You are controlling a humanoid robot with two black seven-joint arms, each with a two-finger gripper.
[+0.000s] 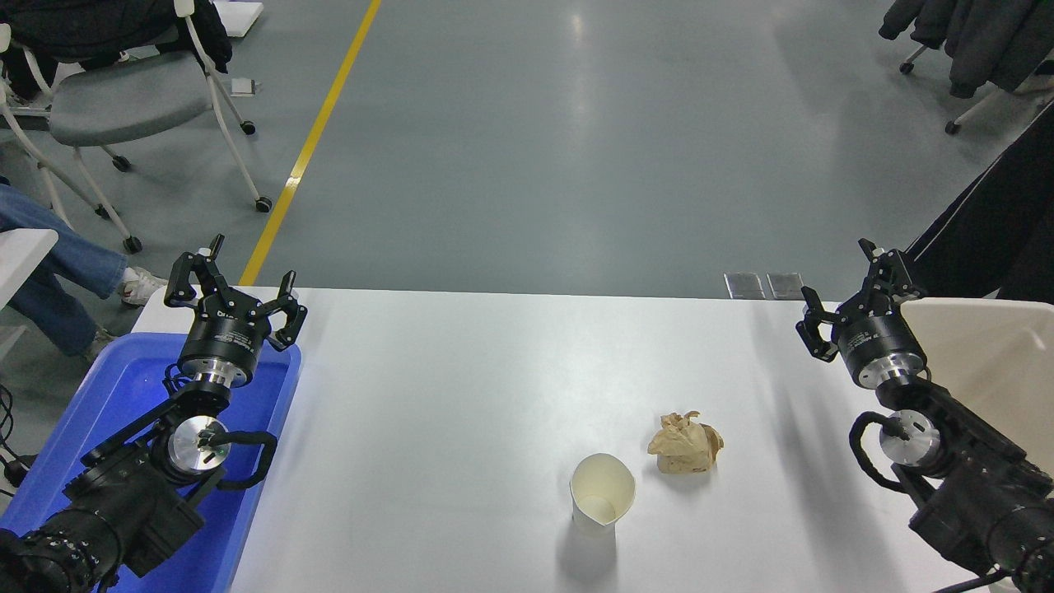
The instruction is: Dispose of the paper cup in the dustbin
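Small white tapered paper cup (603,494) upright on white table (461,395), at 6 o'clock of tabletop, cream inside showing, rim slightly squashed. Crumpled tan paper ball (685,444) just beside cup at its 1 o'clock, apart. Large beige rectangular plastic dustbin (988,346) at 3 o'clock edge. Right black gripper (848,284) near bin's rim, jaws spread, holding nothing. Left black gripper (235,280) over shallow blue plastic tray (115,387) at 9 o'clock, jaws spread, holding nothing.
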